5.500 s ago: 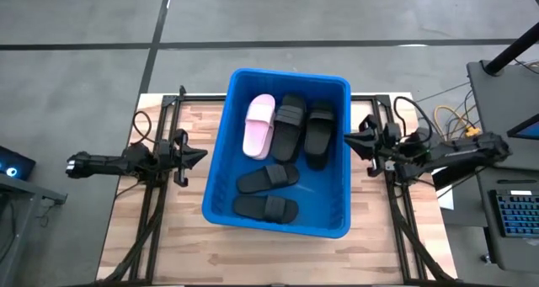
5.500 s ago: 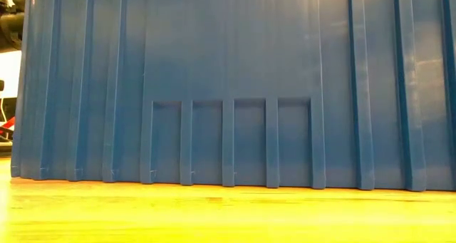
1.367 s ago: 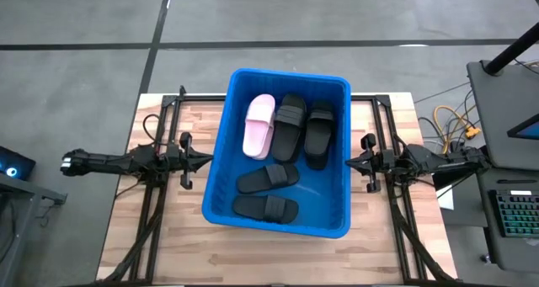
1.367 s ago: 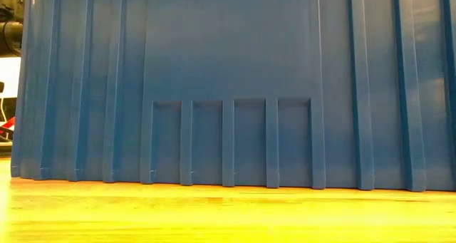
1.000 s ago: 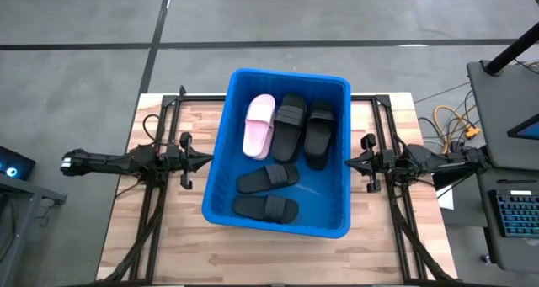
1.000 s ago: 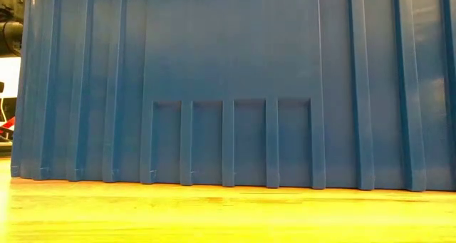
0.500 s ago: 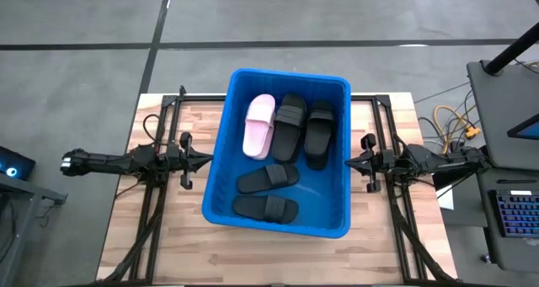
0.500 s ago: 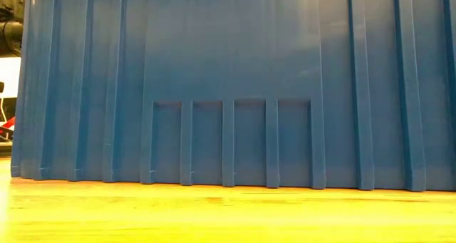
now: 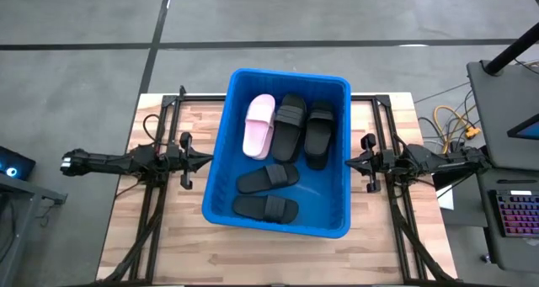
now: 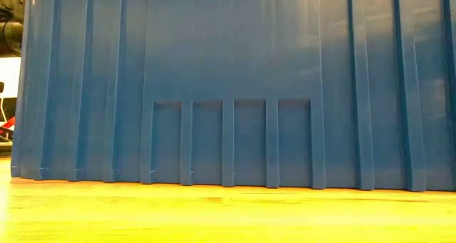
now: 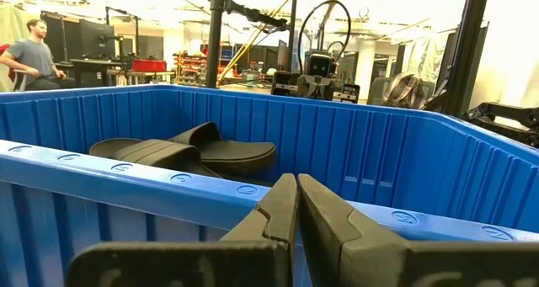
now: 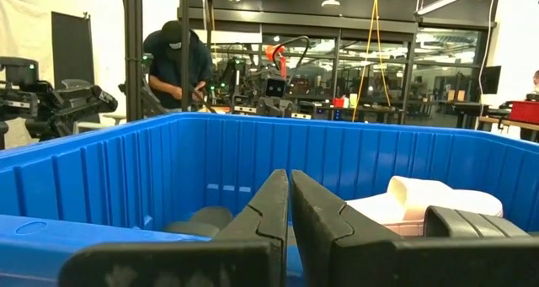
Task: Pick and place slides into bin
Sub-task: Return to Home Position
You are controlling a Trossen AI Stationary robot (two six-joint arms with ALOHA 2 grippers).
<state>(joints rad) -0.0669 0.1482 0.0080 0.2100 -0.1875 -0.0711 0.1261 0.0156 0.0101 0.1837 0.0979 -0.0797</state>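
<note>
The blue bin stands in the middle of the table and fills the low view. Inside lie two stacked pale pink slides and several black slides, flat on the bin's floor. My left gripper is shut and empty, just outside the bin's left wall; its wrist view shows the shut fingers before the bin's rim. My right gripper is shut and empty, just outside the right wall, as its wrist view shows.
Black frame rails run along the table's left and right sides. A desk with a keyboard stands off the table's right edge. People show in the room beyond the table. Bare wood lies at the near edge.
</note>
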